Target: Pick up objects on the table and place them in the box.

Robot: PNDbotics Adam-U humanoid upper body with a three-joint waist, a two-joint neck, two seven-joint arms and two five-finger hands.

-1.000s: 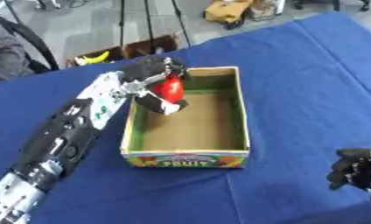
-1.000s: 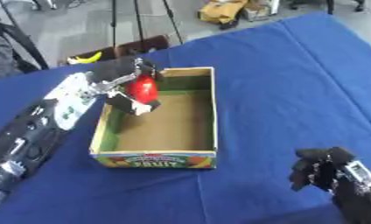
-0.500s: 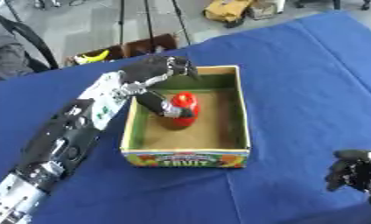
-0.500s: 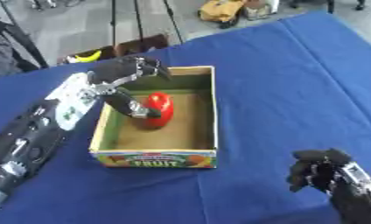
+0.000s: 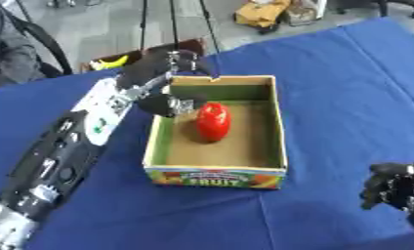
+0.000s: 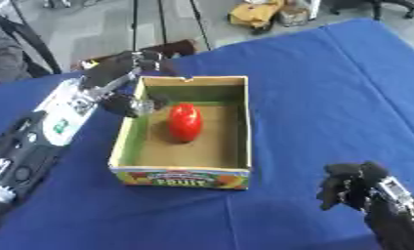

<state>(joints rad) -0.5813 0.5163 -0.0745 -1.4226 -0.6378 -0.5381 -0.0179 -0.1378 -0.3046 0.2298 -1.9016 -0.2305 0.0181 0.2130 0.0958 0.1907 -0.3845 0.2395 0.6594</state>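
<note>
Now red object (image 5: 214,120) lying free in box (image 5: 279,129), left hand (image 5: 165,73) fingers released, lifted away

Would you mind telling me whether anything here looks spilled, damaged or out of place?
Nothing stands out. The red fruit lies inside the cardboard fruit box, which sits upright on the blue tablecloth. The left hand is open at its far corner.

Right hand (image 5: 397,188) cut by frame edge; left hand (image 5: 163,73) blurred.
</note>
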